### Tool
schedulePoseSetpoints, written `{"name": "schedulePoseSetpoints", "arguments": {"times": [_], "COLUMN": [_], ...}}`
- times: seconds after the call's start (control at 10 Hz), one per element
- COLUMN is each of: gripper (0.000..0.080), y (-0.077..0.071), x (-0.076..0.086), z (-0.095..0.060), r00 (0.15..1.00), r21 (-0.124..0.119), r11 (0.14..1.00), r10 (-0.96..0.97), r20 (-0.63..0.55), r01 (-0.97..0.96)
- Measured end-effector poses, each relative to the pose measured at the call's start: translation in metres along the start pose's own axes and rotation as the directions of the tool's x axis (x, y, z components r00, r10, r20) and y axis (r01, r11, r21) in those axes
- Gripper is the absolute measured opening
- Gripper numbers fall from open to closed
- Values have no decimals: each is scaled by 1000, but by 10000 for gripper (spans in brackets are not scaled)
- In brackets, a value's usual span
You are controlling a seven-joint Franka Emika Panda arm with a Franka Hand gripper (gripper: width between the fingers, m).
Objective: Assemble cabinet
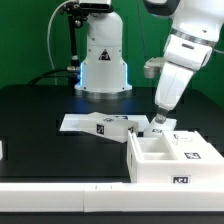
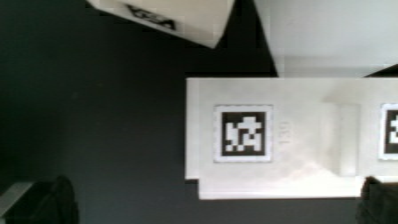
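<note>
Scanning from the exterior view's left, I first meet a white sliver at the picture's edge. It is too cut off for me to name, and it lies well to the left of the robot base (image 1: pixel 103 62) and nearer the camera than it. The base is a white dome standing at the back of the black worktop (image 1: pixel 40 115), about mid-picture. Straight in front of the base lies the marker board (image 1: pixel 88 124), flat on the worktop, with black-and-white tags showing on it. To the exterior view's right of the base, and in front of it, the arm comes down from the top of the picture. The pincer (image 1: pixel 157 124) hangs low there, just past the board's right end. In the wrist view its two dark fingers (image 2: pixel 43 203) are spread wide, with only worktop and the near edge of a white panel (image 2: pixel 299 100) between them. That panel carries one whole tag (image 2: pixel 246 133) and a second cut off by the picture's edge. I cannot tell whether it is a loose block or a part of the frame. The cabinet frame (image 1: pixel 150 172) sits farthest to the right of the base, at the front of the worktop. Its open compartments face up, and it has one tag on top and another on its front wall. The pincer is just behind the frame's back edge; whether it touches anything I cannot tell.
</note>
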State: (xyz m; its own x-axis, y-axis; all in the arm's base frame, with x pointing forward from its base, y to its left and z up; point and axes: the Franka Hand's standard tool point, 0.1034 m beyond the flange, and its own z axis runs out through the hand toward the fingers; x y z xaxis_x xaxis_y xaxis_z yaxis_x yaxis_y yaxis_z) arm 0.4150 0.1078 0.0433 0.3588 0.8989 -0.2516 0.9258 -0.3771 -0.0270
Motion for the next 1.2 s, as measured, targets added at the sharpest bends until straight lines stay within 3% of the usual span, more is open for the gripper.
{"name": "schedulePoseSetpoints", "arguments": {"times": [0.4,0.6,0.9,1.1,1.2], "gripper": [797,797,769,413,279], "y": [-28,-28,-27,-27,-27], "x": [0,-2,-1,-1,-1], "z": [19,33,34,34,34], "r00": [1000,999,999,999,999], "r21": [18,19,17,17,17], "r11": [1000,1000,1000,1000,1000], "r10": [-5,-9,-7,-7,-7], "r20": [-5,-34,-39,-39,-39], "r01": [5,10,7,7,7]}}
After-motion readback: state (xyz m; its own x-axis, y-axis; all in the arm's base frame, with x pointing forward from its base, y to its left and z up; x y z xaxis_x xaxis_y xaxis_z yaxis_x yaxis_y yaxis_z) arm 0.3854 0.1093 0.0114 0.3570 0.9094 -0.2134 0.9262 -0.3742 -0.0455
